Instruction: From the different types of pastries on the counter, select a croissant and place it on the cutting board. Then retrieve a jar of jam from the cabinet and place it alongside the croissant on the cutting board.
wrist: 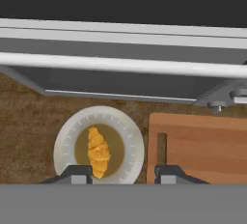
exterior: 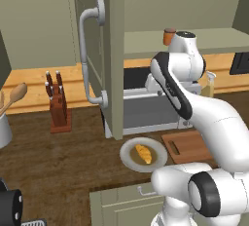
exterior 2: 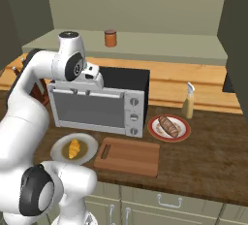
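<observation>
The golden-yellow croissant [exterior: 143, 154] [exterior 2: 74, 149] [wrist: 98, 151] lies on a round grey plate [wrist: 65, 141] on the dark counter [exterior 2: 203, 156]. The reddish-brown cutting board [exterior: 192, 144] [exterior 2: 131, 156] [wrist: 202, 146] lies bare just right of the plate. My gripper [wrist: 123, 172] [exterior 2: 94, 84] hangs high above both, in front of the toaster oven's top, pointing down. It is open with nothing between its fingers. A brownish pastry [exterior 2: 168, 126] rests on a red-rimmed plate. The orange-brown jar of jam [exterior: 169, 36] [exterior 2: 110, 38] stands on the pale shelf of the cabinet [exterior: 104, 49], whose door is swung open.
A silver toaster oven [exterior 2: 97, 103] stands behind the plate and board. The open cabinet door with its curved handle [exterior: 85, 54] juts out left of the arm. A knife block [exterior: 57, 103] is at the left, a pale jug [exterior 2: 188, 103] at the right.
</observation>
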